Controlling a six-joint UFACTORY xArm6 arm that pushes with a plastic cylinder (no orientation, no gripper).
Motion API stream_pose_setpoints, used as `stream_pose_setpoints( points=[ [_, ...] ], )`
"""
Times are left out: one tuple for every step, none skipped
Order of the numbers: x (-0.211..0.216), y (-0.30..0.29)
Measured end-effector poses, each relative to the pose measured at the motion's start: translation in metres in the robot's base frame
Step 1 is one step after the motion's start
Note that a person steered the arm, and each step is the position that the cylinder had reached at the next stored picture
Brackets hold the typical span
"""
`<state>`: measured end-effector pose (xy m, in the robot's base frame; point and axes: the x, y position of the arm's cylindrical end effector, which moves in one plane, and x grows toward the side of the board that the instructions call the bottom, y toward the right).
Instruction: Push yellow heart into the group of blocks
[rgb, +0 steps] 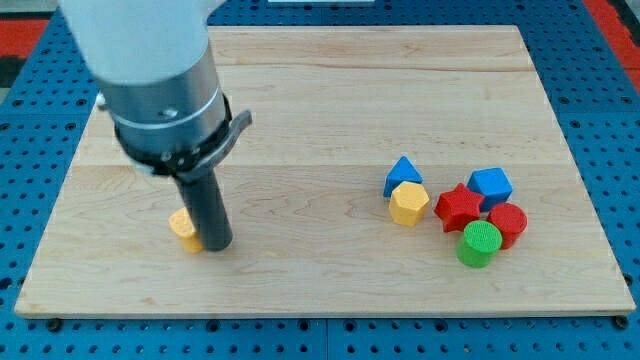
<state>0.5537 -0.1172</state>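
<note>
My tip (215, 244) has no pincer to open or grip, and rests touching the yellow heart (182, 227) near the desk's (300, 90) bottom-left corner, seemingly on its wrong side for pushing toward the group of blocks (455, 208) near the bottom-right.

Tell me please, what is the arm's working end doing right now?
No gripper here: my tip holds nothing and sits against the view's right side of the yellow heart.
</note>
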Motion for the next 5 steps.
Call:
stream_pose_setpoints(
  points=[
    [-0.055, 0.016],
    [-0.088, -0.017],
    [-0.053, -0.070],
    [-0.022, -0.058],
    [-0.021, 0.019]
  ],
)
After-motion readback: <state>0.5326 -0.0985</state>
